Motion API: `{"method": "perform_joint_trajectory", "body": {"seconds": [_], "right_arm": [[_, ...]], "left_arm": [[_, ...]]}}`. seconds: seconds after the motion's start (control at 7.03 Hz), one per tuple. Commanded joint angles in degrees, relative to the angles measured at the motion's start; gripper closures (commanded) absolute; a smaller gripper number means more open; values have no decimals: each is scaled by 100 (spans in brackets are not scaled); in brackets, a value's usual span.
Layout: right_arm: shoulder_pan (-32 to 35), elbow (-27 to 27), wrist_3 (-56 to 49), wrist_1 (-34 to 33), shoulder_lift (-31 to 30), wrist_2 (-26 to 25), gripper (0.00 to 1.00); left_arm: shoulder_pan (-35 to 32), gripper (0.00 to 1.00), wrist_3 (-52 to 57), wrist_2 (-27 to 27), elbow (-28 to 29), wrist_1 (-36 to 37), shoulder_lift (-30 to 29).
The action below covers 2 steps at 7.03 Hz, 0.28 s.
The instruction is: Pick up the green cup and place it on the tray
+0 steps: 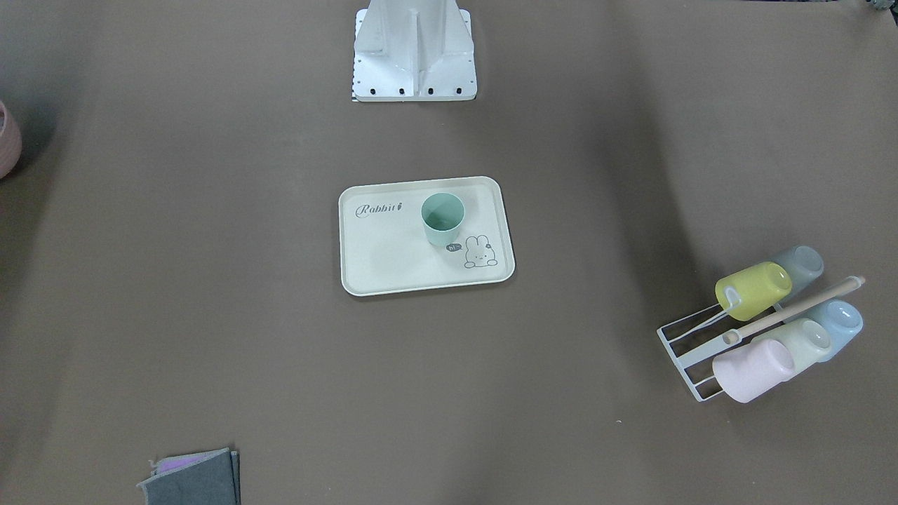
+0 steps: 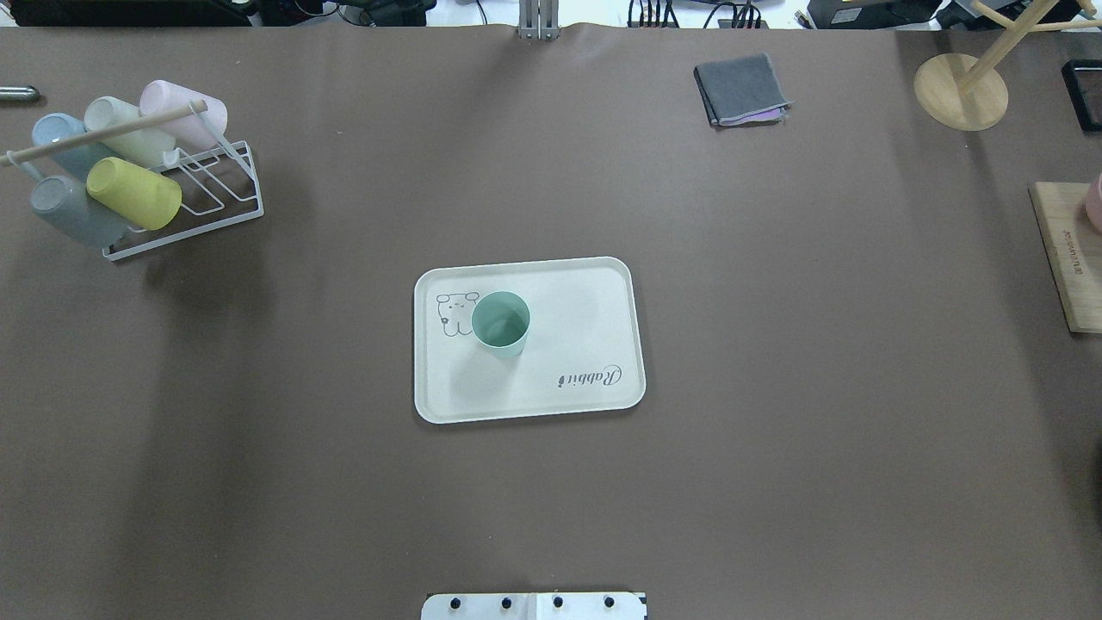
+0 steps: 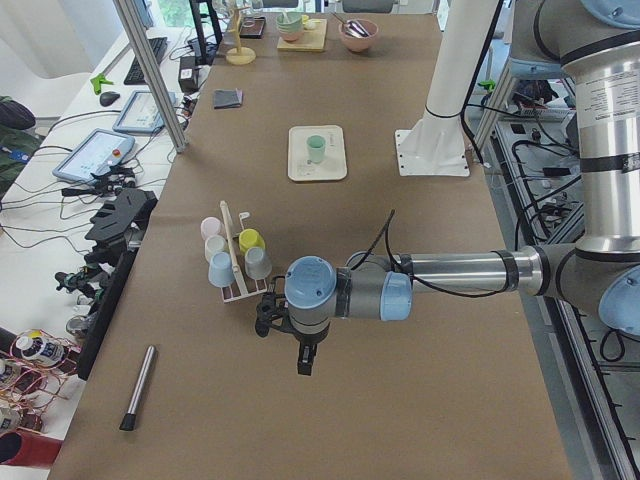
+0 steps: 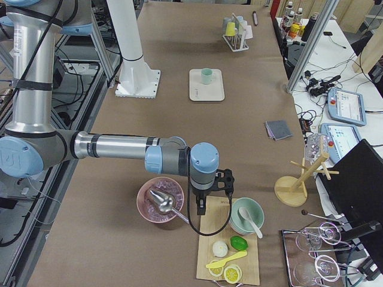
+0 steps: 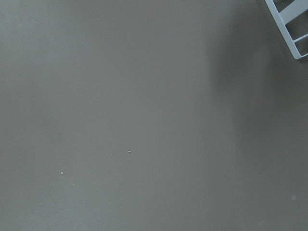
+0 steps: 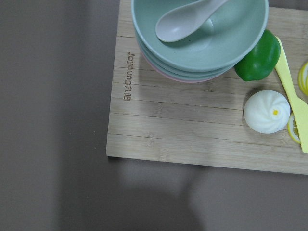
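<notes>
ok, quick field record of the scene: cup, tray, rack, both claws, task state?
green cup: upright, open end up, on the tray beside the bunny drawing
tray: mid-table, holds only that cup
rack: on the robot's left, five cups lying tilted on it
left claw: above bare table near the rack; open or shut cannot tell
right claw: over the cutting board; open or shut cannot tell
task state: cup on tray, neither claw near it

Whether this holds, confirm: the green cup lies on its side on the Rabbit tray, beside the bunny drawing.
Not on its side: the green cup stands upright on the Rabbit tray beside the bunny drawing; the overhead exterior view shows it.
</notes>
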Motion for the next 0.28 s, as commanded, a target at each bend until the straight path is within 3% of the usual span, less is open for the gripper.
{"method": "perform_joint_trajectory", "body": {"seconds": [0.0, 0.14], "right_arm": [[3, -5, -5, 0, 0, 0, 0], [-5, -5, 4, 0, 0, 0, 0]], "left_arm": [[0, 1, 0, 0, 0, 0, 0], [0, 1, 0, 0, 0, 0, -9]]}}
